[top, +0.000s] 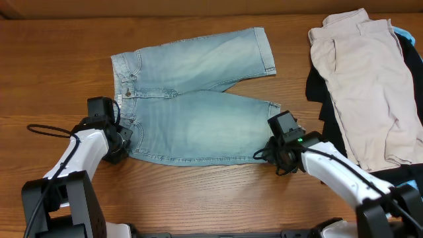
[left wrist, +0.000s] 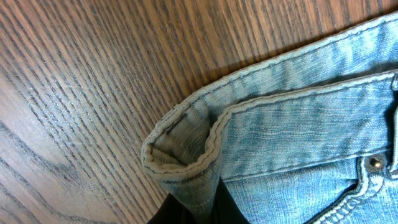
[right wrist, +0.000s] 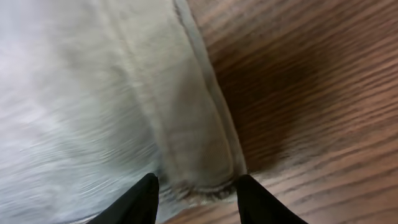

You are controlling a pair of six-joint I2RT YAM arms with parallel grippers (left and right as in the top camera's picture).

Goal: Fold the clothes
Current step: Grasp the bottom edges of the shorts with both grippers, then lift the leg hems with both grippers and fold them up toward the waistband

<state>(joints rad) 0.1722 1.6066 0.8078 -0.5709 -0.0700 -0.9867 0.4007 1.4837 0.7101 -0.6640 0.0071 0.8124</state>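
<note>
**Entry: denim shorts (top: 198, 99), fold in hand**

**Location.** The shorts lie flat on the table (top: 198, 198), spanning the gap between my two grippers. The waistband is at the left one and the leg hems at the right one. The beige garment (top: 370, 86), with black (top: 317, 86) and bright blue (top: 404, 32) pieces under it, lies beyond the right gripper and apart from the shorts.

**Left gripper (left wrist: 198, 210).** I read it as clamped on the near waistband corner. A strip of denim runs down between two dark fingers set close together, and the corner ahead of them stands curled up off the wood.

**Right gripper (right wrist: 196, 193).** Its fingers (right wrist: 146, 199) are apart and straddle the corner of the near leg's hem. The cloth between them is not pinched.

**Step.** I judge this to be the taking hold of the near edge, ahead of the first fold.

**Next move.** The right jaws need to close on the hem. Both hands should then lift evenly and carry the near edge over to the far one.

**Condition.**
- Faded light blue.
- Stitched double seam on the waistband.
- One rivet in view.
- Legs slightly splayed.
- Cloth otherwise smooth.
</note>
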